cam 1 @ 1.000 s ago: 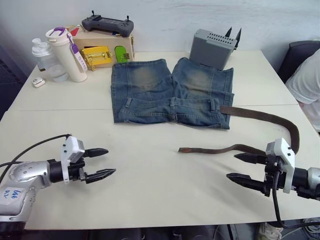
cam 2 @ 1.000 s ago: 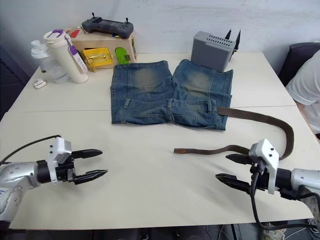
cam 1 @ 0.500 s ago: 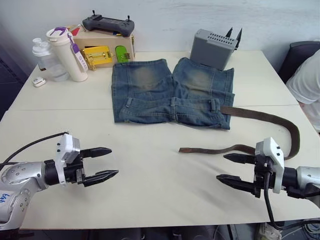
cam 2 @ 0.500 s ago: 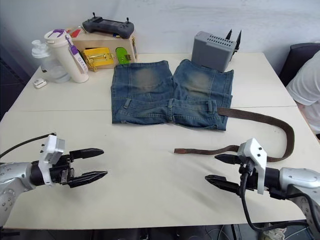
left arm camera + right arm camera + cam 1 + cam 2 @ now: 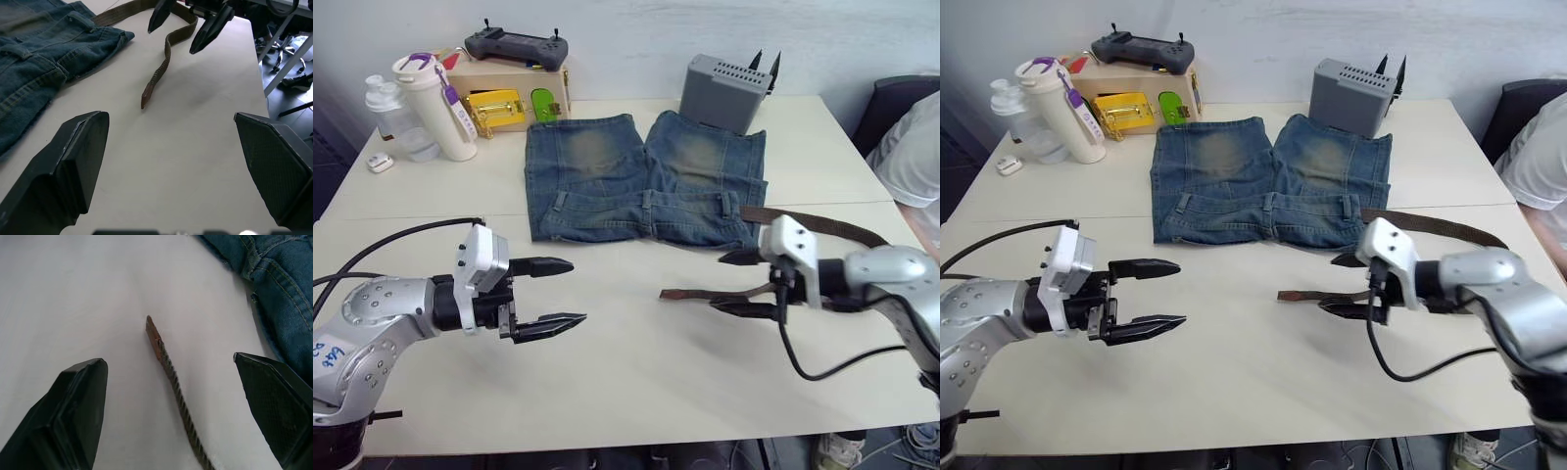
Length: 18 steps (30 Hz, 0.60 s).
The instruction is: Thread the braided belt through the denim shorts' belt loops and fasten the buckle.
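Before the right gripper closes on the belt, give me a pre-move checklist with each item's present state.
1. Right gripper open and astride the braided belt: ok; one finger is on each side of the strap, not touching it.
2. Tan tip free on the table, unthreaded: ok.
3. Denim shorts lying flat, waistband toward the robot: ok.
4. Belt loops visible along the waistband: ok.
5. Left gripper open and clear of belt and shorts: ok.
6. Buckle's position: cannot tell; that end runs behind the shorts' edge.
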Motion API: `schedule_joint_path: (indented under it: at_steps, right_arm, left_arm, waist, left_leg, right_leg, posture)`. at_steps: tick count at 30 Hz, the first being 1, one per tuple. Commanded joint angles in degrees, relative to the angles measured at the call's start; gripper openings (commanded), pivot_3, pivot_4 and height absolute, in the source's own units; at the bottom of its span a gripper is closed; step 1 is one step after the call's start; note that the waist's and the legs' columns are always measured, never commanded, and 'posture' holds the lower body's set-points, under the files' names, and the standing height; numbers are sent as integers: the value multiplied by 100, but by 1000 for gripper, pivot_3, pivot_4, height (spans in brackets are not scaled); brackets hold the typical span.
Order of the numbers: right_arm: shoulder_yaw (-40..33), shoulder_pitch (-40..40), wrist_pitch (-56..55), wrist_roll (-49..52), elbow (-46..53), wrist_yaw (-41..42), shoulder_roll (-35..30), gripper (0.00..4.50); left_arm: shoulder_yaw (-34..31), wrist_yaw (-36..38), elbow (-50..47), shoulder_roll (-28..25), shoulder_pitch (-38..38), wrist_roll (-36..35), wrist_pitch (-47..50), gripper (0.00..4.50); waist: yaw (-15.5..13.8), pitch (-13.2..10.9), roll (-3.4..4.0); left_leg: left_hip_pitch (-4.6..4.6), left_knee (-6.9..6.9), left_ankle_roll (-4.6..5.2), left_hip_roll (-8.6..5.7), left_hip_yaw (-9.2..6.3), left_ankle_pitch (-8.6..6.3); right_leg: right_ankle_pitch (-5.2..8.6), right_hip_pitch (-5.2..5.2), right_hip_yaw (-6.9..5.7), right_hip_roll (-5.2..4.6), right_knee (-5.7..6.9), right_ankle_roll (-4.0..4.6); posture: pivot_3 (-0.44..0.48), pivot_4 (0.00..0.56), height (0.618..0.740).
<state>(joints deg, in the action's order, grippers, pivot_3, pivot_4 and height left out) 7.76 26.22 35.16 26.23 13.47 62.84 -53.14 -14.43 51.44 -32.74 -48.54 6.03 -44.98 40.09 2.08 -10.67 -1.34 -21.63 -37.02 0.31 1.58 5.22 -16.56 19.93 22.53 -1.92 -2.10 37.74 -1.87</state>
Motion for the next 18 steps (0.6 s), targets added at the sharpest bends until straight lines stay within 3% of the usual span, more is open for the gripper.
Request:
schedule_joint_path:
  at_steps: [1, 5, 6, 8, 15, 18]
  right_arm:
    - [639, 362, -725, -769, -865, 271, 291, 4390]
    - [986, 474, -1209, -1264, -1563, 410, 576, 4390]
    - [1010, 467, -1306, -1354, -1689, 440, 595, 4170]
    - [980, 452, -1442, -1419, -1835, 512, 636, 3549]
    - [366, 584, -1258, -806, -1606, 920, 659, 227]
    - [-28, 661, -562, -206, -1176, 1108, 546, 65]
  left_arm:
    - [57, -262, -216, 79, -16, 110, -83, 4500]
    - [141, -518, -256, 258, -71, 111, -90, 4500]
    - [160, -573, -233, 324, -102, 150, -141, 4500]
    - [203, -605, -191, 441, -179, 215, -254, 4500]
    - [708, -535, 204, 1237, -87, 484, -943, 4500]
    - [1077, -559, 545, 1697, 254, 569, -1068, 4500]
  waist:
    - [-25, 0, 0]
    - [-70, -1, -1]
    - [-65, -1, -1]
    - [-53, -1, -1]
    - [-55, -2, 2]
    - [-60, -2, 2]
  left_leg:
    - [1, -1, 2, 0, 1, -1]
    - [0, -6, 3, -4, 0, -1]
    - [-1, -7, 4, -5, 1, -2]
    - [-1, -8, 7, -8, 3, -3]
    - [1, -8, 11, -6, 1, -6]
    - [1, -10, 13, -6, -1, -7]
  right_leg:
    - [0, -2, 1, 0, 0, 0]
    - [0, -3, -1, -7, 2, 0]
    - [0, -3, -1, -9, 1, 0]
    - [0, -4, 1, -11, 1, 0]
    - [-1, -6, -3, -9, 6, 0]
    - [-1, -6, -5, -9, 9, -1]
  posture:
    - [0, 150, 736]
    - [0, 150, 736]
    - [0, 150, 736]
    - [0, 150, 736]
    - [0, 150, 736]
    - [0, 150, 736]
